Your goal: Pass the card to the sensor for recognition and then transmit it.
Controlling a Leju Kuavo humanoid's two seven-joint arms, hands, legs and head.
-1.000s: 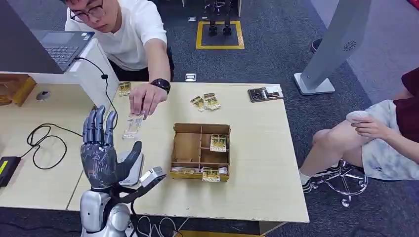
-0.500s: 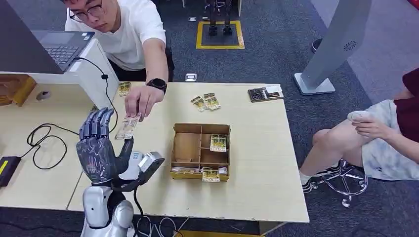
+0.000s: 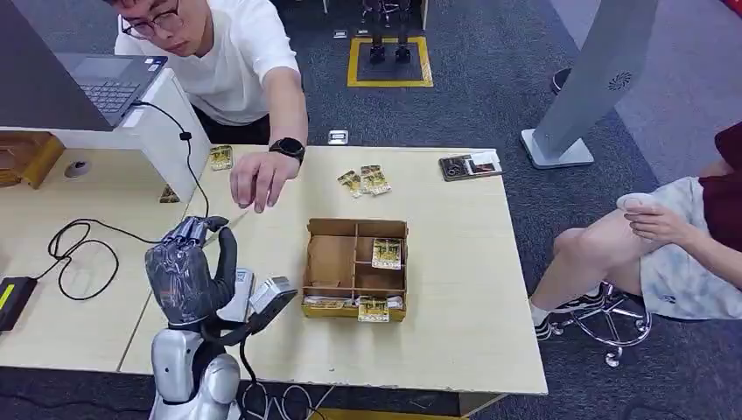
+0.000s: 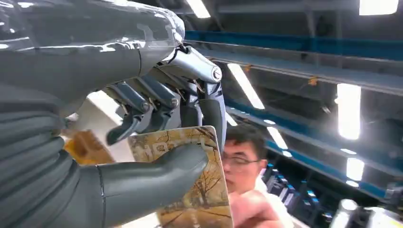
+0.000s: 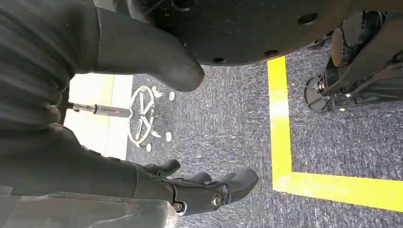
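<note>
At your twelve o'clock a wooden divided box (image 3: 354, 267) sits on the desk (image 3: 455, 289). A laptop (image 3: 109, 79) stands at ten o'clock, with a black cable (image 3: 74, 249) looped at nine. At three o'clock a person (image 3: 674, 236) sits on a stool (image 3: 617, 319).

Hardly any readable text here, honestly. The card (image 4: 199, 190) in the left hand (image 4: 142, 142) carries a picture of trees (with large pale lettering, something like "HOTEL"), and the cards (image 3: 366, 181) on the table (image 3: 455, 289) are too small to read.
</note>
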